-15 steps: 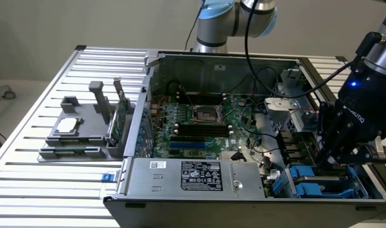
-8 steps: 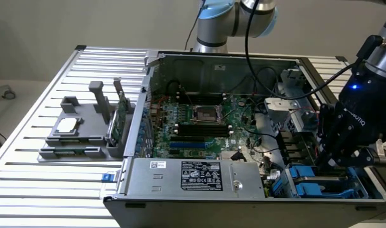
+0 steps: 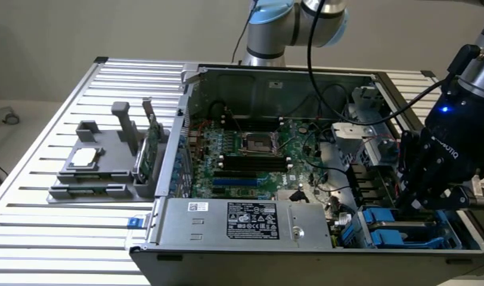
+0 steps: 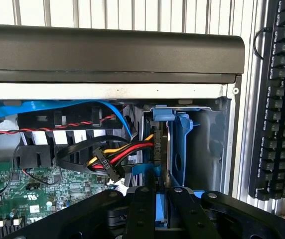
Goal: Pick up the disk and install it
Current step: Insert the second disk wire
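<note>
Hand clamps disk in drive bay.

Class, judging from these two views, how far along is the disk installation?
Done: the disk in its blue carrier is already in the drive bay of the computer case. In hand: the gripper is shut on the disk's edge. Left: letting go; whether it is fully seated can't be seen.
</note>
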Available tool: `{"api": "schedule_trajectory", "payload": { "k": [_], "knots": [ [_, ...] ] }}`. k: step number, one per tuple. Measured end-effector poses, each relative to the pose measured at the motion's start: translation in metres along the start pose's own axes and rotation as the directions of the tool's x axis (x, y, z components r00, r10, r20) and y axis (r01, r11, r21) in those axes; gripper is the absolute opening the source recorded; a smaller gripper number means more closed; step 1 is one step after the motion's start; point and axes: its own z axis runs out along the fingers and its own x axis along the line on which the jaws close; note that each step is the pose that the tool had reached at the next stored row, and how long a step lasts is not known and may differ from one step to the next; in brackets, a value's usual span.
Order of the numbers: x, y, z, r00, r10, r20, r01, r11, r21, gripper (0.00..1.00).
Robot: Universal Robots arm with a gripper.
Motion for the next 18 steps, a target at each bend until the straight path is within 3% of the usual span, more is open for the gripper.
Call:
{"api": "schedule_trajectory", "payload": {
  "k": [2,3,5,6,14,18],
  "knots": [
    [0.0,0.0001,0.0,1.0,0.0,0.0,0.0,1.0,-0.0001,0.18],
    [0.0,0.0001,-0.0001,1.0,0.0,-0.0002,0.0,1.0,-0.0001,0.25],
    [0.0,0.0,-0.0009,1.0,0.0,-0.0006,0.0,1.0,0.0,0.25],
    [0.0,-0.0001,-0.0019,1.0,0.0,-0.0005,0.0,1.0,0.0,0.31],
    [-0.002,-0.0027,-0.0118,1.0,0.0,-0.0019,0.0,1.0,0.0,0.31],
    [-0.003,-0.012,-0.0127,1.0,0.0,-0.0033,0.0,1.0,0.0001,0.31]
  ]
}}
